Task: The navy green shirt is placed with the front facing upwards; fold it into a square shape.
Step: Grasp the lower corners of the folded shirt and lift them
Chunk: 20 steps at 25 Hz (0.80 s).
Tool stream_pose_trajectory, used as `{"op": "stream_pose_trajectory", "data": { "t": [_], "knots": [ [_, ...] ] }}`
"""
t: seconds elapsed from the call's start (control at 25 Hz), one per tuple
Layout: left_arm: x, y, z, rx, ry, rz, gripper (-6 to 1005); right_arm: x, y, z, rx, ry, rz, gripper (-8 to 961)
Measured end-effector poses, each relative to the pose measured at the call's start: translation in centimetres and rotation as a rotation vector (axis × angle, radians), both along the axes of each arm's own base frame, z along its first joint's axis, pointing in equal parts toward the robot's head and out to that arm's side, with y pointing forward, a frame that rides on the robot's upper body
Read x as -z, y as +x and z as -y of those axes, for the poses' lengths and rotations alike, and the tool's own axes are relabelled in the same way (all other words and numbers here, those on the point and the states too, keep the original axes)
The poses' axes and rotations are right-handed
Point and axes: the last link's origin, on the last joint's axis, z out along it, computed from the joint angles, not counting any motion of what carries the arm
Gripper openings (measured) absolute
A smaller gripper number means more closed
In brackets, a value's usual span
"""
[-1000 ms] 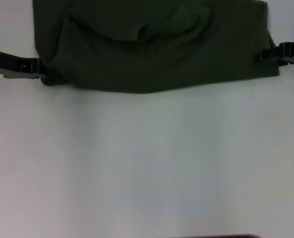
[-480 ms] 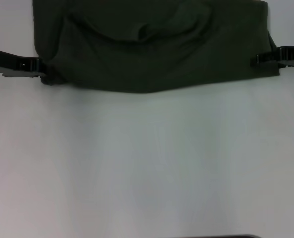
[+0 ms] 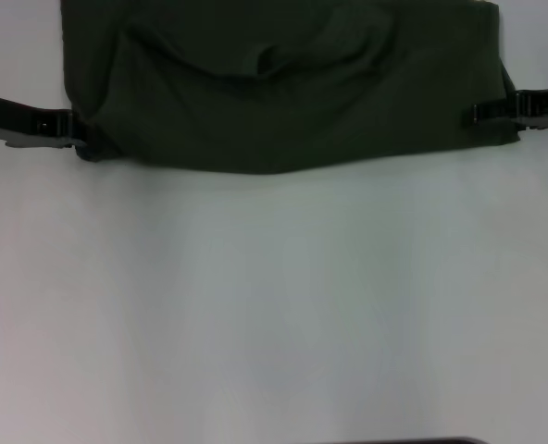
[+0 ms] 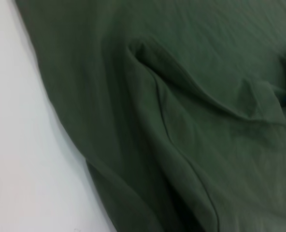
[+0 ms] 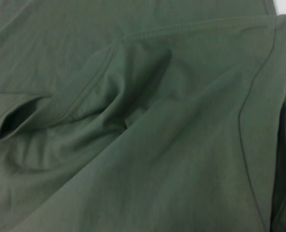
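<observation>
**Right pincer edged inward along the shirt's side**

Compared with a second ago, the right pincer is seen slightly farther in over the right edge of the navy green shirt, while the left pincer is found unchanged at the near-left corner. The cloth outline has hardly altered, so a fold is judged to be prepared, not yet carried out. Whether either pincer is closed on fabric cannot be told; the tips are hidden against the dark cloth.

The shirt is spread across the far part of the bench, plain side up, with a sagging crease near its middle. Its near edge bows slightly toward the robot. Broad bare bench is left on the near side; at the far side the cloth is cut off by the frame.
</observation>
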Motion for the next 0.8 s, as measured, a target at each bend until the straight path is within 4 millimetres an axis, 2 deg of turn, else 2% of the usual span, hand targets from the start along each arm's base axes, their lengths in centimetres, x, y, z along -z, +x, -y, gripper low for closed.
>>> {"op": "stream_pose_trajectory", "data": {
  "t": [0.4,0.8],
  "knots": [
    [0.37,0.30,0.06,0.007,-0.010,0.003,42,0.01,0.40,0.28,0.034,0.011,-0.025,926],
    [0.36,0.38,0.09,0.007,-0.012,0.009,41,-0.59,0.75,0.28,0.045,0.022,-0.020,558]
  ]
}}
